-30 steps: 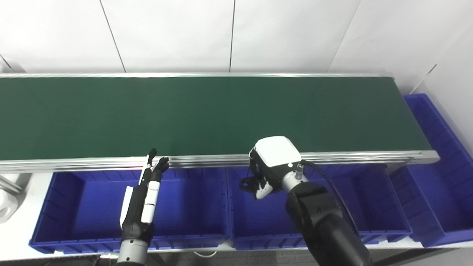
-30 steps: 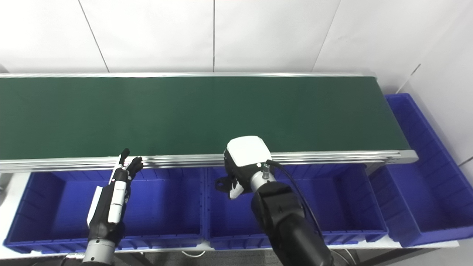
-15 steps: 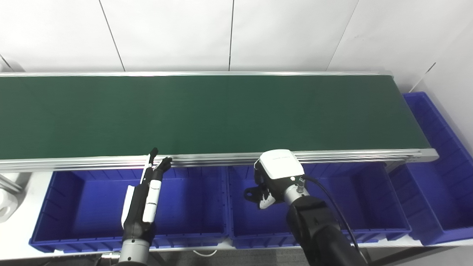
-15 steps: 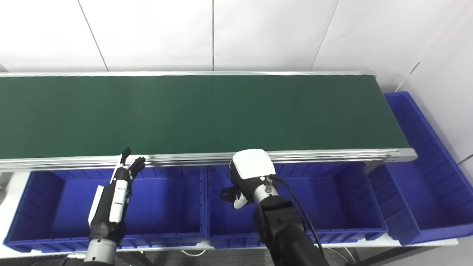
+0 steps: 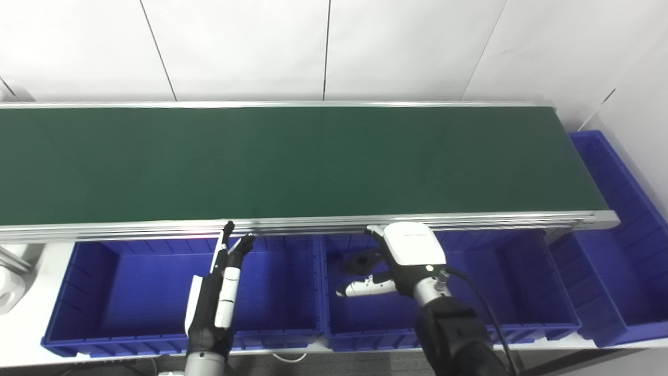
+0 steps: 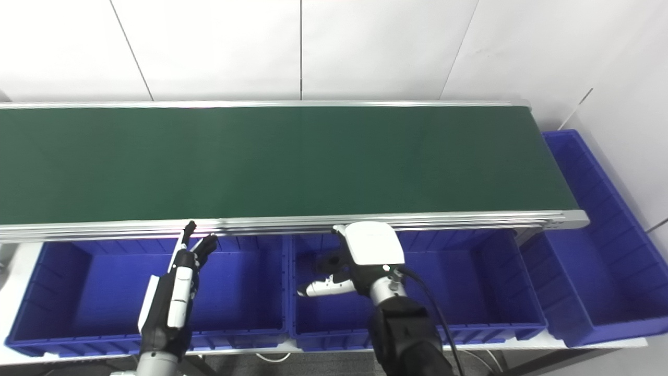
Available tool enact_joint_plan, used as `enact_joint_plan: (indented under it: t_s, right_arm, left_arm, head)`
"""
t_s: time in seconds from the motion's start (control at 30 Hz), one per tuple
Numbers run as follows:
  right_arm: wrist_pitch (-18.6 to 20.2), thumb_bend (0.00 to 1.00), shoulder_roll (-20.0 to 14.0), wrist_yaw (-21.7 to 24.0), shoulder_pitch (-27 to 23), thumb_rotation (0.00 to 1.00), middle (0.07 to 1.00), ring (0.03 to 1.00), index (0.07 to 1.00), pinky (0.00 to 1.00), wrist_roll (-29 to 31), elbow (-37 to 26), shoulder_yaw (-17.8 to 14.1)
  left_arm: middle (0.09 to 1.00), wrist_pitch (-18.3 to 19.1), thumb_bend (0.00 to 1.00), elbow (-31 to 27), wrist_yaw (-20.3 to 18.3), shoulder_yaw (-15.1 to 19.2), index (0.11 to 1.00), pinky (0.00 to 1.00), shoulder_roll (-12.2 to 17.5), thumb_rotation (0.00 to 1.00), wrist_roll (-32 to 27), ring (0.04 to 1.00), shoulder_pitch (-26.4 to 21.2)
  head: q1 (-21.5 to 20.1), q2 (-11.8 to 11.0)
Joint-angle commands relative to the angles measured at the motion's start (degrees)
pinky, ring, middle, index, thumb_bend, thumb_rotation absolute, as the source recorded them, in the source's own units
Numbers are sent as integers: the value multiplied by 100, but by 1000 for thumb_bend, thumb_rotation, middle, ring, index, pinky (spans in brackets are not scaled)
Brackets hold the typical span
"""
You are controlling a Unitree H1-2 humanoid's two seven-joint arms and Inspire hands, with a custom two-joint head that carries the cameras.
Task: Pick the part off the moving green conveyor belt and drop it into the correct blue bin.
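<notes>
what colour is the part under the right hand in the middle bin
Black: the part is a dark piece below the right hand, seen best in the left eye view.

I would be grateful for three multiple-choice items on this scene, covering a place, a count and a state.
1. Where is the right robot hand?
A. Over the conveyor belt's far edge
B. Over the middle blue bin
C. Resting on the floor

2. How many blue bins are in view?
A. One
B. Three
C. Six

3. What state is the left robot hand in?
A. Open, holding nothing
B. Shut on a white box
C. Pressed flat on the belt

Answers:
1 B: the hand sits just in front of the green conveyor belt, above the middle bin.
2 B: there is a left bin, the middle bin and an end bin at the belt's right end.
3 A: its fingers point straight up and apart over the left bin, with nothing between them.
</notes>
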Motion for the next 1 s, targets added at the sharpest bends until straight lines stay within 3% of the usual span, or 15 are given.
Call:
enact_joint_plan:
  t_s: [0.0,0.07,0.13,0.27,0.3,0.37,0.63,0.77,0.97]
  right_arm:
    - [70,1000,295,-179,195,969,828,740,842,570,607,-485,-173]
    - [-11,962,533,-355,478,990,817,729,835,560,1235,-793,-322]
    - [-355,917,922,-918,896,998,791,707,810,557,2177,-1010,-533]
    - [-2208,816,1510,-2284,1500,956,792,743,787,646,4398,-265,-997]
    - [-2609,799,1537,-2431,1532,954,802,759,794,663,4723,20,-1077]
    - [-3058,789,1537,-2555,1515,967,824,781,817,702,5123,474,-1208]
    - [-3789,826,1328,-2585,1270,1000,878,832,879,773,6116,1496,-1499]
    - [-3986,831,1230,-2644,1258,1000,876,836,882,779,6194,1655,-1464]
    - [-3931,844,1170,-2650,1285,1000,886,844,890,784,6183,1571,-1405]
  left_arm:
    - [912,-301,383,-130,24,-28,1000,992,-55,1000,14,922,-28]
    - [919,-338,381,-94,16,-29,1000,998,-57,1000,-6,928,-23]
    - [923,-427,378,-54,34,-28,1000,1000,-70,1000,-6,929,-9]
    - [906,-723,385,117,87,-60,1000,940,-69,954,104,903,18]
    - [901,-797,388,183,111,-67,1000,932,-74,942,146,898,22]
    - [891,-945,394,319,167,-81,1000,929,-82,926,246,886,16]
    - [866,-1532,427,934,435,-84,1000,894,-158,913,582,855,-134]
    - [862,-1590,391,979,473,-73,1000,866,-189,861,595,854,-142]
    - [864,-1562,391,849,477,-104,1000,824,-171,866,635,846,-105]
  head:
    - [68,-117]
    - [141,-170]
    - [230,-247]
    - [452,-394]
    - [558,-508]
    - [654,-610]
    - [952,-999]
    - [954,-1012]
    - [849,-896]
